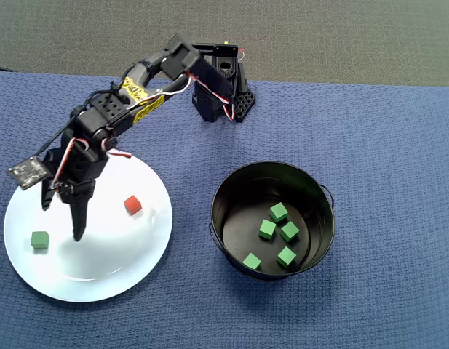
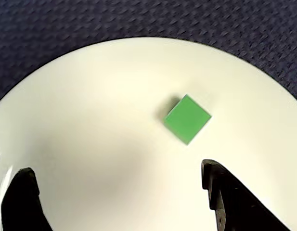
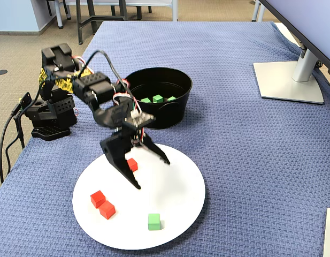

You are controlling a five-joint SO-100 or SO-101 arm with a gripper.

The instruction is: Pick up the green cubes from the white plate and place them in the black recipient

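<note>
One small matte green cube (image 2: 187, 119) lies on the flat round white plate (image 2: 90, 120); we see our black two-finger gripper (image 2: 119, 180) wide open above it, holding nothing.

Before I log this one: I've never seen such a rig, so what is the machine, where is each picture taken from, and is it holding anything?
It is a small black robot arm with a two-finger gripper. One picture looks straight down, one comes from a camera on the gripper, and one from a fixed camera across the table. On the blue cloth lie a white plate and a black bucket. Five green cubes are in the bucket; one green cube is left on the plate, with three red cubes visible in the fixed view. The gripper hangs open over the plate, holding nothing.
</note>
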